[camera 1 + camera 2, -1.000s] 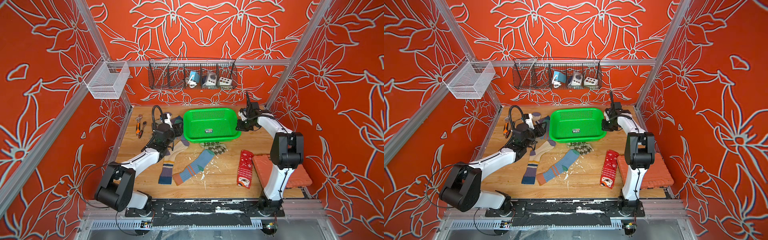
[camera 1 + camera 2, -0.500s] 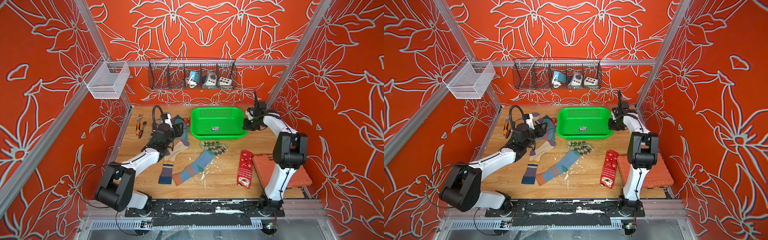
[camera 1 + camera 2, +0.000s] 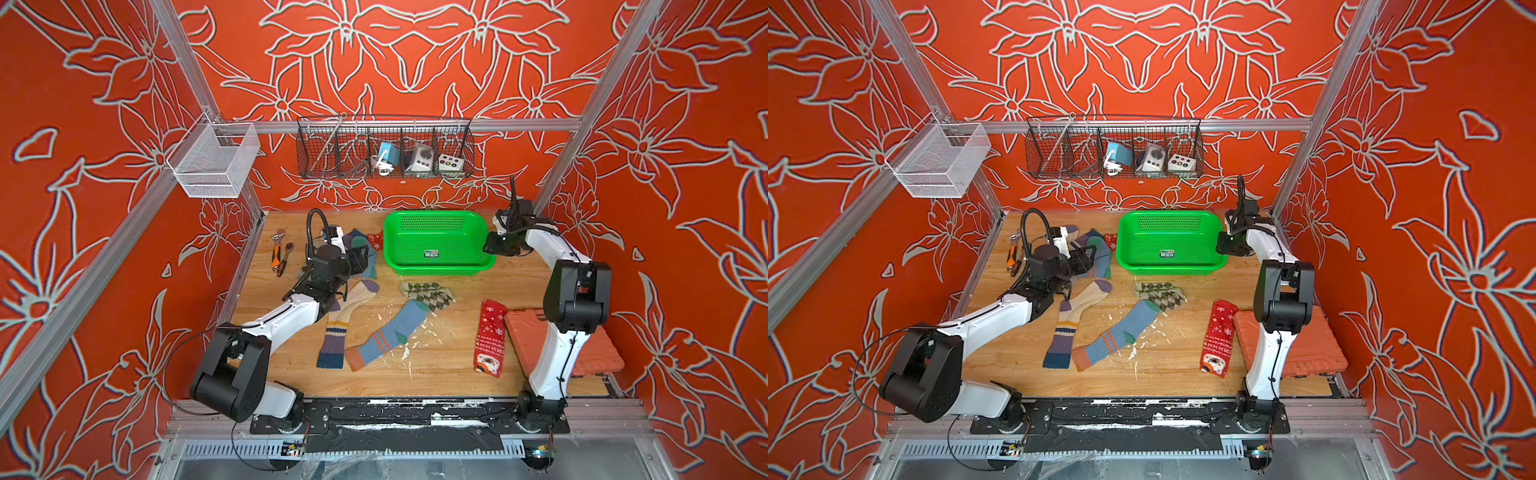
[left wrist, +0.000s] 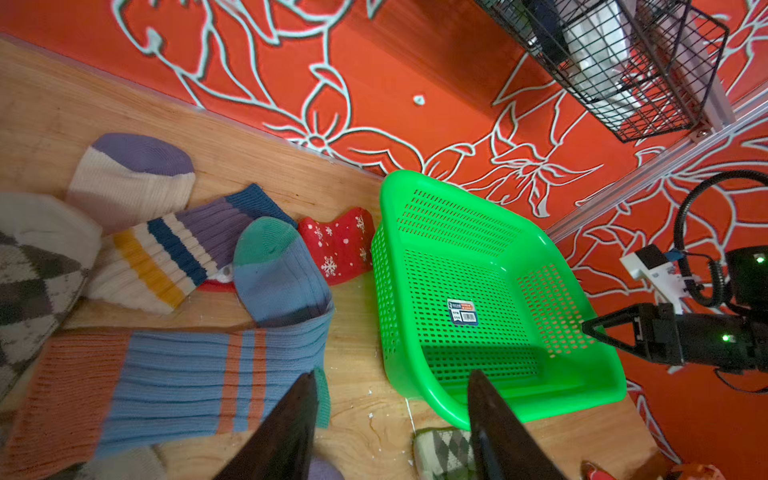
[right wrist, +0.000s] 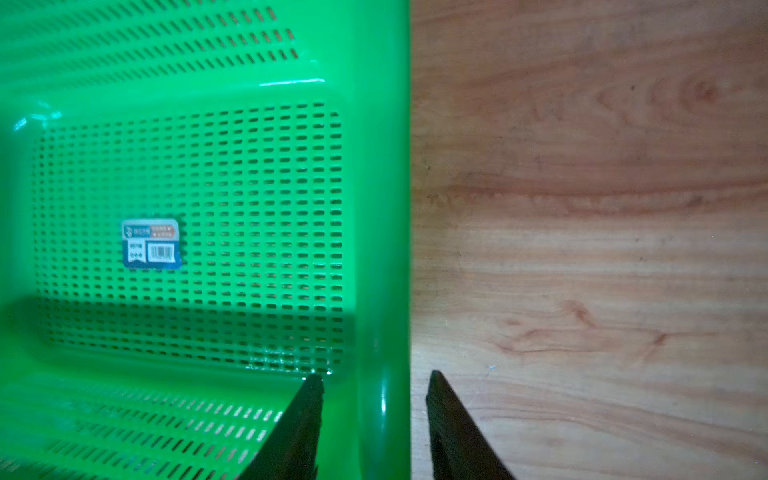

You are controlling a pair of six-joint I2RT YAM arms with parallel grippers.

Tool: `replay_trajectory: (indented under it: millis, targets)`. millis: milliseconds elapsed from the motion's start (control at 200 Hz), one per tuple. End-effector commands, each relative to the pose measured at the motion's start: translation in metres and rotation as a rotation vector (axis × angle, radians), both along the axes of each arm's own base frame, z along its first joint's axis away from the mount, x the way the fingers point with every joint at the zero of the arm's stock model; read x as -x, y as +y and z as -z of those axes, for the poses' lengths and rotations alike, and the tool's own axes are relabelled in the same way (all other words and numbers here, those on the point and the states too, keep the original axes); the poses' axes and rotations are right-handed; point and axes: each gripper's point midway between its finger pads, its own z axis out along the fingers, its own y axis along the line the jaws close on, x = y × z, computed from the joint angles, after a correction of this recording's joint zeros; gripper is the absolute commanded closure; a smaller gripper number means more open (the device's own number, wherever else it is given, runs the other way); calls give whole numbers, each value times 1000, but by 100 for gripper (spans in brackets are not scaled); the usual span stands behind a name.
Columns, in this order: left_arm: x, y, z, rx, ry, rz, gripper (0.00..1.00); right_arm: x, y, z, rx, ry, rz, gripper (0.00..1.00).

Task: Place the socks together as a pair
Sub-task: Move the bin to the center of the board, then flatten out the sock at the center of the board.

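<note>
Four socks lie spread on the wooden table: a blue ribbed one with orange stripes, a cream one with a purple toe, an argyle one and a red snowflake one. A pile at the back left holds another blue sock, a cream sock, a red snowflake sock and an argyle sock. My left gripper hovers open and empty beside that pile. My right gripper is open, its jaws astride the rim of the green basket without pinching it.
The green basket is empty. Hand tools lie at the back left by the wall. An orange case fills the right front corner behind the right arm. A wire rack and a white mesh bin hang above.
The green basket slid to the right with the right gripper, uncovering the sock pile at the back left. The right gripper then opened off the rim. The left arm barely moved.
</note>
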Motion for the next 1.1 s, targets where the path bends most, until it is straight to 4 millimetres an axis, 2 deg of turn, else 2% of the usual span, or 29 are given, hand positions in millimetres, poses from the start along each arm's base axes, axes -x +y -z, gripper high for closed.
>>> replay_trajectory:
  millis: [0, 145, 280, 330, 425, 520, 615, 686, 771, 861, 886, 901, 956, 1091]
  targets:
    - [-1, -2, 3, -55, 47, 31, 41, 1, 5, -41, 7, -103, 5, 48]
    - [21, -9, 25, -70, 138, 97, 39, 37, 26, -80, -25, -177, -8, 43]
    - [46, -26, 29, -101, 174, 153, 39, 85, 75, -104, -184, -212, -126, 42]
    - [57, -36, 29, -116, 185, 177, 38, 103, 89, -106, -223, -209, -162, 42]
    - [81, -60, 38, -131, 217, 241, 38, 140, 112, -101, -284, -197, -216, 43]
    - [106, -76, 51, -136, 250, 288, 36, 176, 137, -87, -376, -171, -274, 45]
    - [126, -84, 56, -122, 249, 324, 36, 206, 153, -68, -424, -126, -303, 45]
    - [137, -83, 57, -104, 235, 327, 35, 221, 161, -56, -458, -112, -296, 45]
    - [147, -75, 55, -85, 217, 319, 35, 232, 170, -40, -512, -106, -267, 48]
    - [158, -69, 49, -60, 191, 322, 34, 235, 174, -24, -515, -117, -211, 50]
    - [160, -67, 50, -58, 192, 321, 34, 234, 176, -21, -509, -122, -201, 51]
    - [163, -65, 43, -46, 169, 322, 34, 233, 178, -19, -503, -124, -199, 51]
    - [168, -61, 38, -32, 148, 322, 34, 231, 181, -12, -466, -128, -186, 51]
    - [178, -52, 36, -34, 108, 323, 33, 221, 189, 4, -406, -136, -165, 51]
